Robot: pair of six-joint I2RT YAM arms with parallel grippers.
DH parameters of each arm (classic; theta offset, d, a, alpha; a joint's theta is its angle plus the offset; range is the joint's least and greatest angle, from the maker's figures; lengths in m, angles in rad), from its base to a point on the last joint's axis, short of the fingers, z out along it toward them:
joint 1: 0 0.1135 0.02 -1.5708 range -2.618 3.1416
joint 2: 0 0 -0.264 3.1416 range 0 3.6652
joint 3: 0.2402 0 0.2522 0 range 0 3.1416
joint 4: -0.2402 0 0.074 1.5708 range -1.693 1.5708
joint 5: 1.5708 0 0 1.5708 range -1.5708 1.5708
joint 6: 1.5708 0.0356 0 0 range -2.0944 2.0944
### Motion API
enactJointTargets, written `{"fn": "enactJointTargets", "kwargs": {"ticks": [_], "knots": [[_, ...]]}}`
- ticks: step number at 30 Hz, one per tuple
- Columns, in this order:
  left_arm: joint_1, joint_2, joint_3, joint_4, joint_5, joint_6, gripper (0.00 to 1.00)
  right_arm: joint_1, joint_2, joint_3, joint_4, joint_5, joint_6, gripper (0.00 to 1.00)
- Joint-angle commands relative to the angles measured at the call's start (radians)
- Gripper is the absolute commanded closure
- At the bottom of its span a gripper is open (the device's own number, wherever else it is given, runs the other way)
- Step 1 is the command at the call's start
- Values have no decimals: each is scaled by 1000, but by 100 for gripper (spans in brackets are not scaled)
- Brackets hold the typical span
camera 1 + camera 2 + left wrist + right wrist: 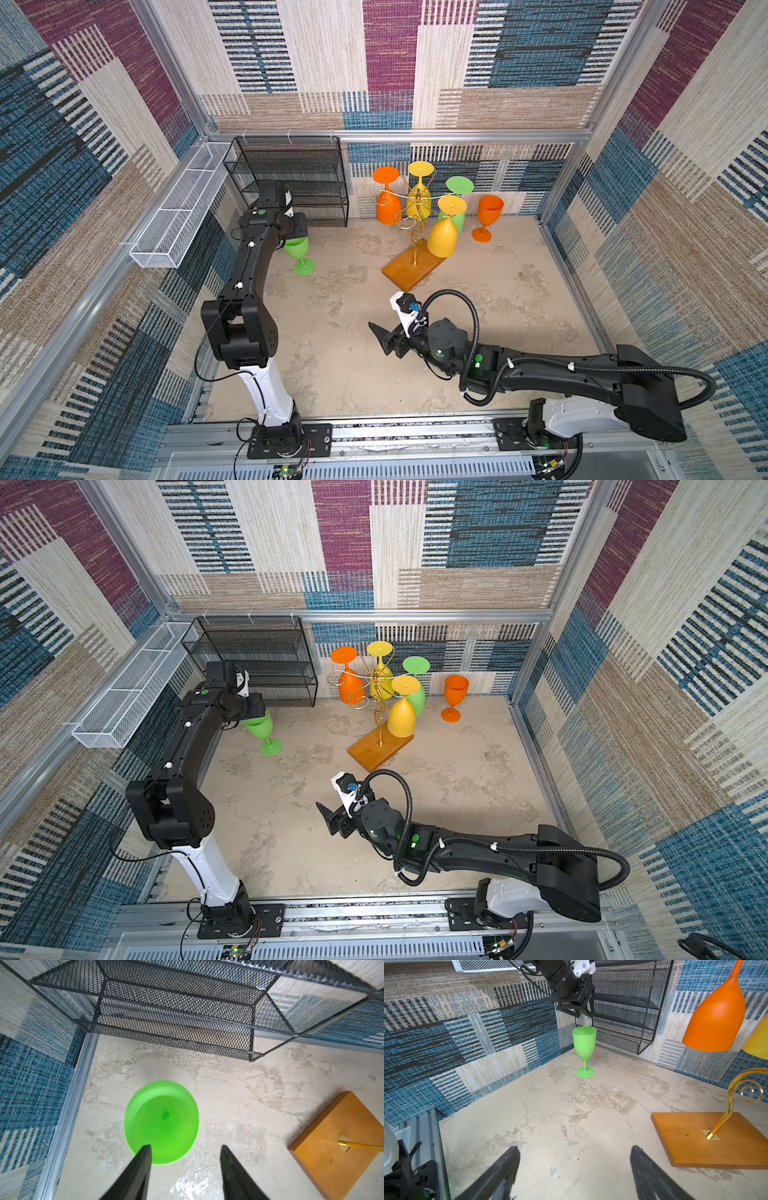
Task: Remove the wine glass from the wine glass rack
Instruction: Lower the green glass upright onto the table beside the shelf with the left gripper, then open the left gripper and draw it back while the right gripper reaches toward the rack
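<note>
A lime-green wine glass (584, 1047) with a tall bowl, short stem and round foot stands upright on the mottled beige bench (571, 1109). It is directly below the left end effector (185, 1146), whose jaws are parted just above the rim. The gold wire wine glass rack (407, 268) holds four inverted glasses and stands near the right end effector (575, 1147), whose jaws are also spread and empty.

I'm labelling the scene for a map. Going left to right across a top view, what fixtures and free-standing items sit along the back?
white mesh tray → black mesh shelf → wine glass rack → upright orange glass
</note>
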Motion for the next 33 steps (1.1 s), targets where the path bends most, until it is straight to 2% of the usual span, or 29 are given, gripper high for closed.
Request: {"fn": "enactJointTargets", "kwargs": {"ticks": [1,3,7,11,16,21,26,33], "knots": [[-1,-43,-46,34,40,-37,41,1,-5,9,37,3,-8,15],[-11,-77,-93,40,57,-41,39,1,-8,8,39,4,-8,14],[-62,-185,-224,75,5,-22,35,0,-12,10,40,11,-8,14],[-126,-292,-327,93,-10,-6,24,1,-4,19,46,9,-1,12],[-227,-416,-386,108,-38,42,15,1,12,56,25,-8,18,11],[-287,-531,-468,157,-35,76,13,0,-11,136,-54,12,21,10],[-306,-636,-576,264,27,116,12,-13,-48,246,-180,97,17,9],[-320,-743,-717,440,143,134,13,-173,-136,307,-243,33,89,10]]}}
